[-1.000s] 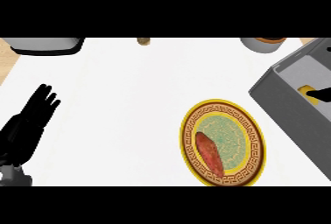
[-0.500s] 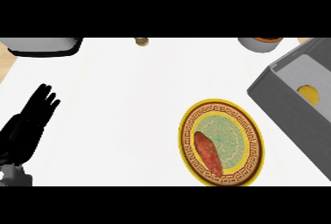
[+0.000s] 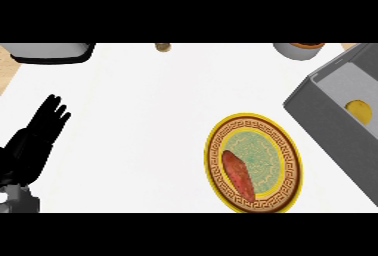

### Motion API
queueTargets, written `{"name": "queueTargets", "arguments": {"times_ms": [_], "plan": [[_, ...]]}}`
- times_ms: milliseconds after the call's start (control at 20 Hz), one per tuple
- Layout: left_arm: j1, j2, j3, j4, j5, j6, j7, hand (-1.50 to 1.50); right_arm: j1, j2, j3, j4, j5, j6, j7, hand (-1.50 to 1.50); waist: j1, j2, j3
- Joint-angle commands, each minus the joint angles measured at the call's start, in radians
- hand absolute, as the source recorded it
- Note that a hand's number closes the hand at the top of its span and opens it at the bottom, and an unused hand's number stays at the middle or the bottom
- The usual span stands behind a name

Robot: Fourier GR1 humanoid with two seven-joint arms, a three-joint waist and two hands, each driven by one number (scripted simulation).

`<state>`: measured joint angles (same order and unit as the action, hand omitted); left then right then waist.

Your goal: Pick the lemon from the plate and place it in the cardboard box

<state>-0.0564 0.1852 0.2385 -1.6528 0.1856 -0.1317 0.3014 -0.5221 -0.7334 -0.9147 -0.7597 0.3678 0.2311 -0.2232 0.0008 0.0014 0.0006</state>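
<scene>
Head view: the lemon (image 3: 358, 109) lies inside the grey box (image 3: 332, 125) at the right edge, well apart from the left hand (image 3: 35, 139), which rests open at the left edge, fingers straight. Only part of the lemon shows, so its long axis cannot be told. A reddish piece (image 3: 238, 172) lies on the plate (image 3: 252, 163).

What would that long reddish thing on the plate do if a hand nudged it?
The reddish thing looks long with tapered ends, so it would probably swing round rather than roll far. It lies inside the plate, whose rim may well stop it sliding off. It looks solid, so likely stiff, not floppy.
</scene>
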Motion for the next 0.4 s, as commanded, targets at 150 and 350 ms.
{"name": "queueTargets", "arguments": {"times_ms": [150,350], "plan": [[-0.015,0.003,0.004,-0.033,0.012,0.011,0.041,0.0,0.033,-0.16,-0.003,0.182,-0.08,0.074,-0.111,-1.5,0.007,0.001,0.001],[0.016,0.011,0.014,-0.025,0.018,-0.014,0.019,0.0,0.143,-0.151,0.011,0.168,-0.099,0.099,-0.207,-1.5,0.001,-0.001,0.0]]}}
